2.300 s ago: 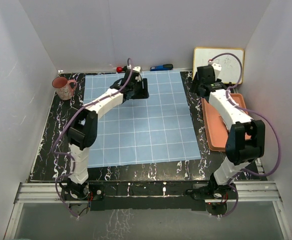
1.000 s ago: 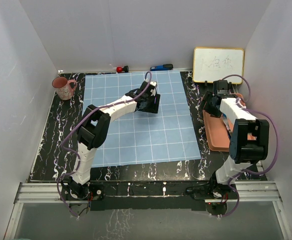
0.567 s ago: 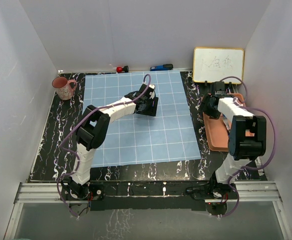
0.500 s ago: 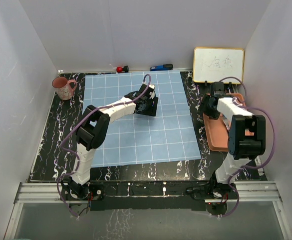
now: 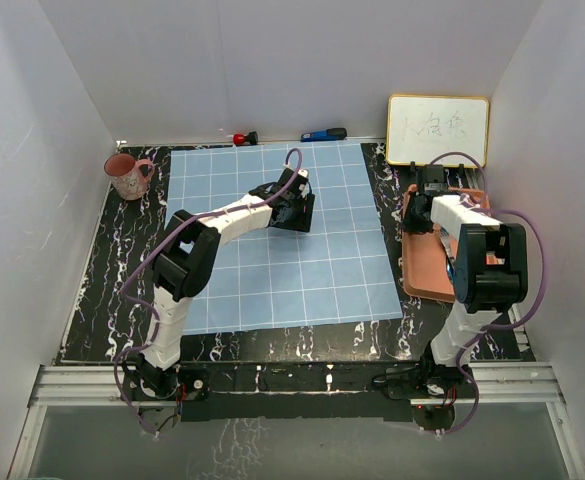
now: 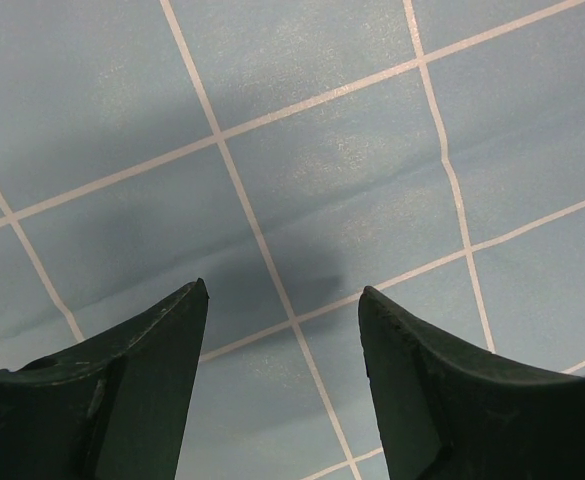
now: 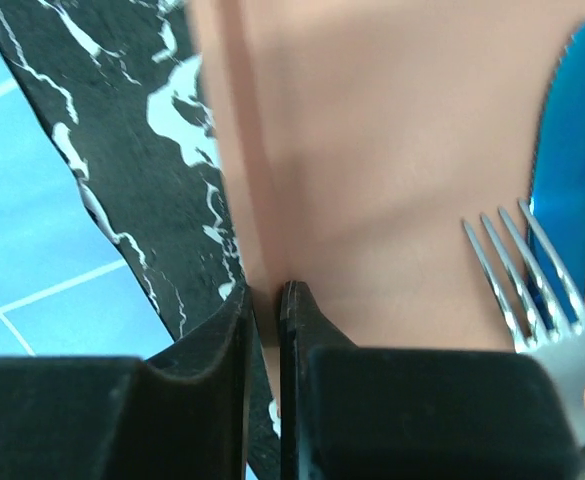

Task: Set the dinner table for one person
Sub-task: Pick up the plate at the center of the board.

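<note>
Change: right tool (image 7: pixel 267 290) has just closed and now pinches the left rim of the orange tray (image 7: pixel 372 150), near its far-left corner. In the right wrist view the rim runs straight into the thin gap between the two fingers, so this is a grip on the tray, not on the cutlery. A moment ago the same tool sat at that corner with nothing taken. In the top view the tray's near-left corner now looks swung slightly toward the blue gridded cloth (image 5: pixel 282 240); it's a small shift, possibly a drag starting. A fork (image 7: pixel 532 280) and a blue knife (image 7: pixel 562 150) lie loose on the tray floor, just beside each other and well right of the pinched rim. Left tool (image 6: pixel 282 290) is open and empty, hanging over the far-middle of the cloth with only grid lines below it. It has barely moved in the last second, after coming in from the cloth's far edge. The table (image 5: pixel 122 260), black with white veins, lies under everything: cloth spread on its middle, tray on its right side touching the marble, pink mug (image 5: pixel 127 175) at the far-left corner, whiteboard (image 5: pixel 439 130) propped at the far right. Judgement: setting is barely begun, since no utensil is on the cloth yet. The rim grip suggests the tray gets pulled closer or repositioned before fork and knife are picked out. Risk: a pinch on one edge could tilt the tray and slide the cutlery.
</note>
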Robot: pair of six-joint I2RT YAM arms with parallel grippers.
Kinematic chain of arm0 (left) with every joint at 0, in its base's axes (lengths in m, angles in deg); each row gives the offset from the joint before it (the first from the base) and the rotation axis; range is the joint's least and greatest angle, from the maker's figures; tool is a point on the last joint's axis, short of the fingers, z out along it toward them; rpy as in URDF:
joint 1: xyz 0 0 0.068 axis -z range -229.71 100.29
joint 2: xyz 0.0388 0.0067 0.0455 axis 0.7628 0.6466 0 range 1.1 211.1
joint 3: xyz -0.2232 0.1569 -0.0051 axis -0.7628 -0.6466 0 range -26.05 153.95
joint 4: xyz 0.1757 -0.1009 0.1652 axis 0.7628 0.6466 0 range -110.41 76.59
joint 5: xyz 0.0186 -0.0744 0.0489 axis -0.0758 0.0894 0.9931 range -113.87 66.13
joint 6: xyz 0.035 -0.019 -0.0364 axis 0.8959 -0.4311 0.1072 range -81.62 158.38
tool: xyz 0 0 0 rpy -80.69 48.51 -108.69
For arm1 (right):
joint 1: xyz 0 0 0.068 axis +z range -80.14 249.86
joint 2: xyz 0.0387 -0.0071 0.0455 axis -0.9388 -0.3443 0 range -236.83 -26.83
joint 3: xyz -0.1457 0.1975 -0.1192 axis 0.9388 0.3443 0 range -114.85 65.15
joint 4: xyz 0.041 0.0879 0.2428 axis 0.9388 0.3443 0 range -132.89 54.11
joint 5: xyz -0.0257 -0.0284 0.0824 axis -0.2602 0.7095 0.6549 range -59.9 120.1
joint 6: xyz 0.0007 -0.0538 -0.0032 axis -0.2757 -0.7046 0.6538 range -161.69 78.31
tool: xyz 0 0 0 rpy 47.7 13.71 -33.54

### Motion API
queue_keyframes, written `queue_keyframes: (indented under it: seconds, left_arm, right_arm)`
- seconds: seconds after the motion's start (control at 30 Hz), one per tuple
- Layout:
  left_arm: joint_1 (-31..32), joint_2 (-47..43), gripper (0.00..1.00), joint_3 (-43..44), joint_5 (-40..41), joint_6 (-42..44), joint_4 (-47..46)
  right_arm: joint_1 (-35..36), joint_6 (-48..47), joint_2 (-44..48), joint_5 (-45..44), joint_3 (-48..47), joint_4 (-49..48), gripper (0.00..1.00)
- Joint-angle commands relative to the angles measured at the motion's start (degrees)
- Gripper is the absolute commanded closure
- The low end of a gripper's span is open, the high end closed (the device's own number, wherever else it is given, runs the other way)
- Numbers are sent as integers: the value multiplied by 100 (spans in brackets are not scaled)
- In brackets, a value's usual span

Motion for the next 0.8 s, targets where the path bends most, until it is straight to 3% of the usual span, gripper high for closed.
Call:
queue_keyframes:
  seconds: [0.0, 0.53, 0.77]
  left_arm:
    - [-10, -464, 39, -36, 165, 79, 160]
    - [-32, -437, 38, -37, 255, 87, 171]
    - [-36, -472, 38, -43, 293, 90, 187]
  right_arm:
    - [95, 49, -263, 410, 100, -235, 100]
    - [136, -130, -317, 265, -43, -503, 100]
    - [139, -183, -41, -314, -191, -404, 100]
